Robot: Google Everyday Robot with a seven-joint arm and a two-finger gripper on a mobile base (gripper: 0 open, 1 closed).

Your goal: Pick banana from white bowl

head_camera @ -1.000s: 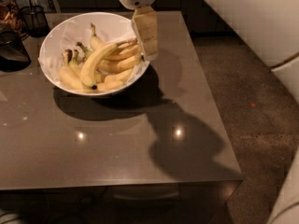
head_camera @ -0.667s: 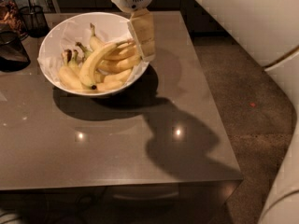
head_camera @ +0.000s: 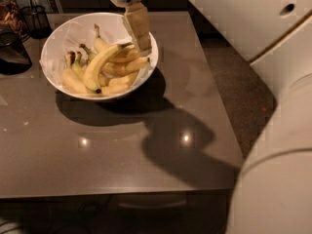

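The white bowl (head_camera: 58, 38) stands at the back left of the grey table, lined with white paper and holding several bananas. The banana (head_camera: 100, 65), long and strongly curved with a dark tip at its lower end, lies on top of the others. My gripper (head_camera: 140, 45) reaches down from above at the bowl's right side. Its lower end hides the stem end of the banana, just inside the rim.
A dark wire-mesh cup (head_camera: 35, 18) and a dark container (head_camera: 12, 52) stand left of the bowl at the table's back left. The grey table (head_camera: 122, 155) stretches toward the front. My white arm and body (head_camera: 273, 130) fill the right side. Carpet (head_camera: 229, 77) lies right of the table.
The view has not shifted. My gripper has moved slightly left and inward over the bowl's rim, and the banana has stayed still.
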